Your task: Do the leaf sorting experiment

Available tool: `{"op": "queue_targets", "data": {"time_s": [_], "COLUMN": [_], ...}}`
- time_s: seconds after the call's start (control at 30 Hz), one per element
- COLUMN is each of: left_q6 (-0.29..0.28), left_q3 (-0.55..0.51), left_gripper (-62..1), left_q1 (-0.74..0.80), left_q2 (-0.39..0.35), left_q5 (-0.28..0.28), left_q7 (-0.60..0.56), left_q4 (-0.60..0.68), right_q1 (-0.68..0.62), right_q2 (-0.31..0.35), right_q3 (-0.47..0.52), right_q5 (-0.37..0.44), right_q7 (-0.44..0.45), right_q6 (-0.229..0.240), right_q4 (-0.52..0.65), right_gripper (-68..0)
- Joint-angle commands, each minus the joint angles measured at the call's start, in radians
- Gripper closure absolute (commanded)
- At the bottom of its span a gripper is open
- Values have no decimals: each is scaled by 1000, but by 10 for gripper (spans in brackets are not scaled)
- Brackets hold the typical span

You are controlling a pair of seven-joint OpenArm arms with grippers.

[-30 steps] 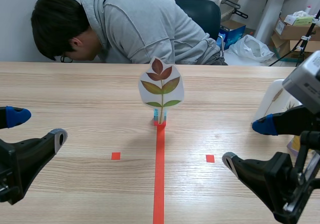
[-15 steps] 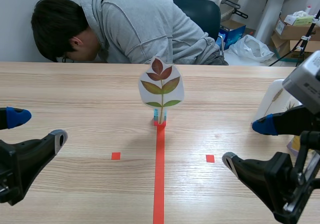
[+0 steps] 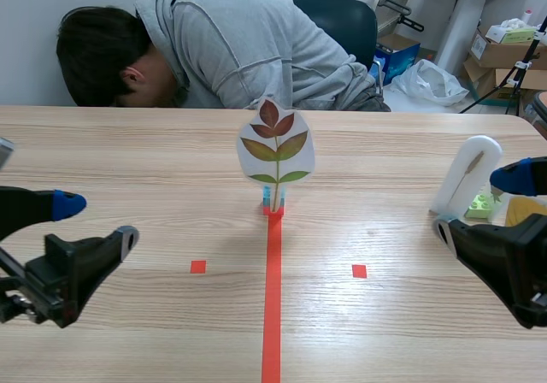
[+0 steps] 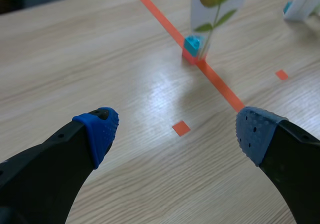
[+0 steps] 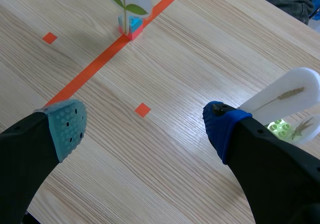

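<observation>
Centrally, leaf card upright, stem vertical

No legible txt, labels, nos. or signs on anything here.

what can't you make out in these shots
- White card, right wrist view: lower part is behind a finger of the right hand; its print is too faint to identify.
- Leaf card, both wrist views: top is cut off by the edge.
- Yellow thing, scene view: mostly behind the right arm.
</observation>
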Motion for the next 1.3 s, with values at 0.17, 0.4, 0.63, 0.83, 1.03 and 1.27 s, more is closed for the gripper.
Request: {"op": "queue_targets", "data": {"time_s": [0.17,0.4,0.63,0.83,1.03,1.27], "left_q6": [-35,-31,-29,-36,-36,-36], "left_q3": [176,322,405,524,627,649], "left_gripper": [-510,-510,-510,-510,-510,-508], "left_q1": [-239,-507,-729,-871,-959,-989], "left_q2": [2,51,129,182,238,288], "left_q5": [21,70,100,99,98,89], "left_q7": [-19,-49,-88,-108,-120,-120], "left_q4": [-171,-402,-666,-829,-917,-946], "right_q1": [11,11,11,11,11,11], "right_q2": [3,3,3,3,3,3], "right_q3": [9,9,9,9,8,8], "right_q5": [10,10,10,10,7,3], "right_q7": [6,-7,-7,-7,-7,-8], "right_q6": [-4,-4,-3,-3,-3,-3], "right_q4": [4,4,4,4,4,4], "right_gripper": [-477,-477,-477,-477,-477,-477]}}
